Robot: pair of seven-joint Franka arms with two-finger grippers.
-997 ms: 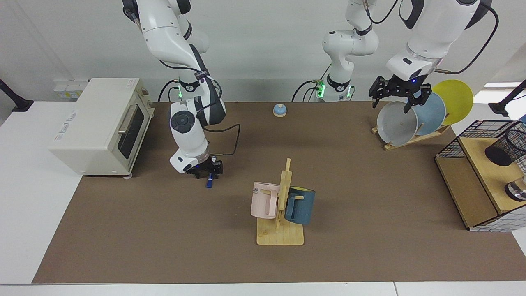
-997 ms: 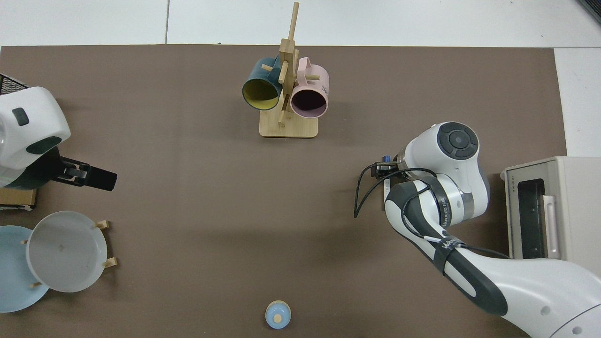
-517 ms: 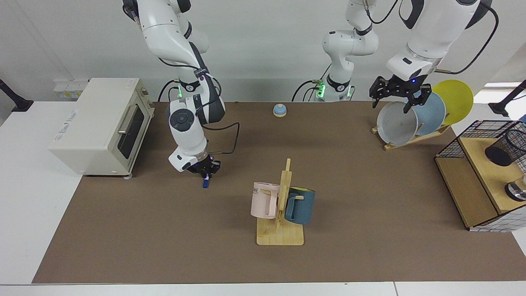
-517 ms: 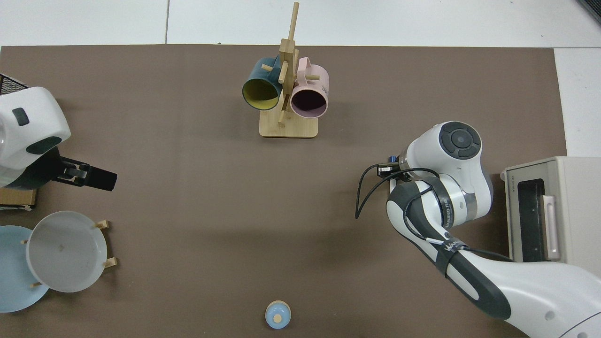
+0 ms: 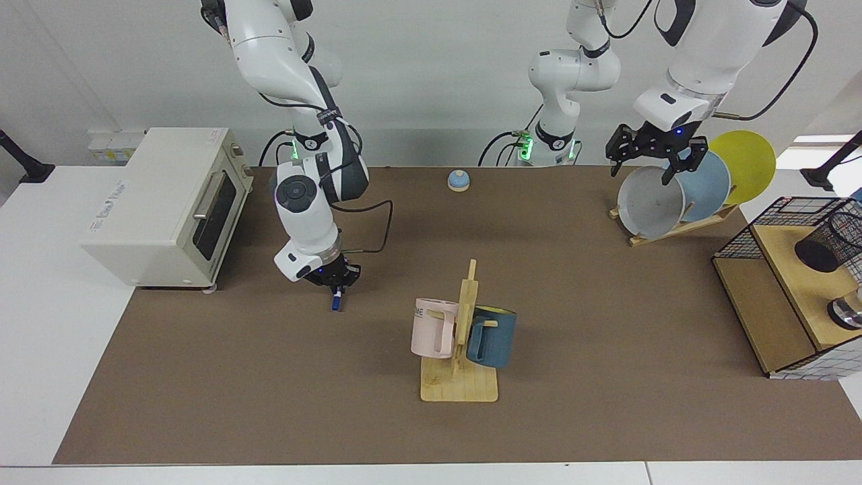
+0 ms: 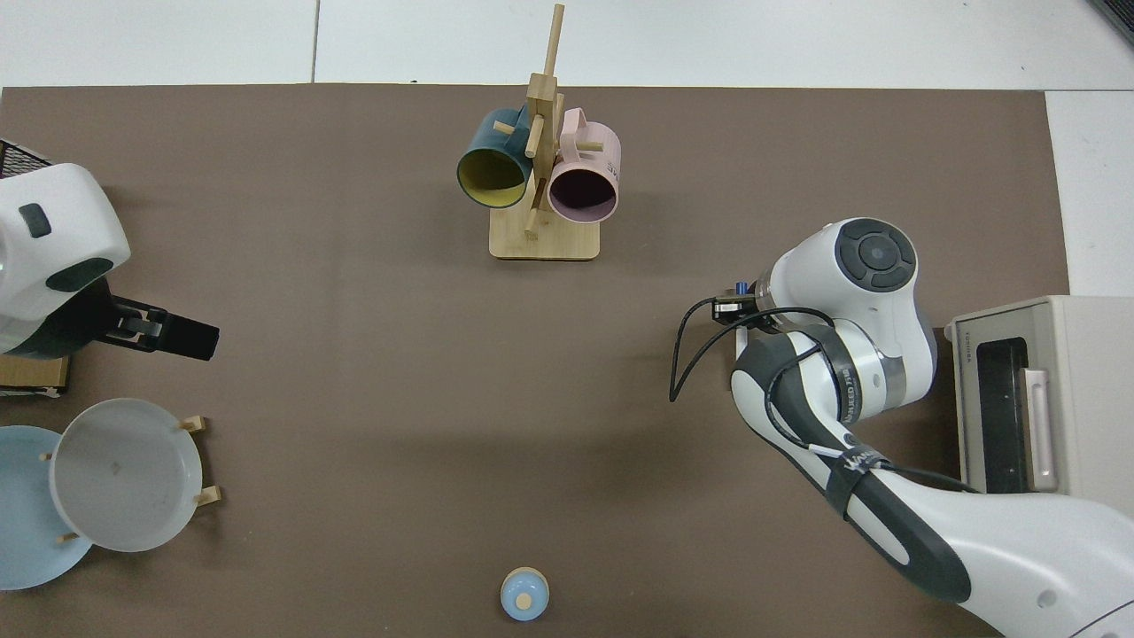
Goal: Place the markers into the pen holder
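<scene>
Above brown matting, right tool [image 5: 335, 277] grips the marker [image 5: 335, 300] hanging below; left tool [image 5: 650, 158] hovers unclenched.

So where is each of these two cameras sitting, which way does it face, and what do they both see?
Facing view: sits across the table, looking at both arm bases; the right end effector holds the white marker with blue cap near the cream toaster oven; the left end effector waits above the grey plate; the black wire-mesh pen holder stands at the edge.
Top view: looks straight down; both arms show.
Shared: the wooden mug rack and small blue bell.
</scene>
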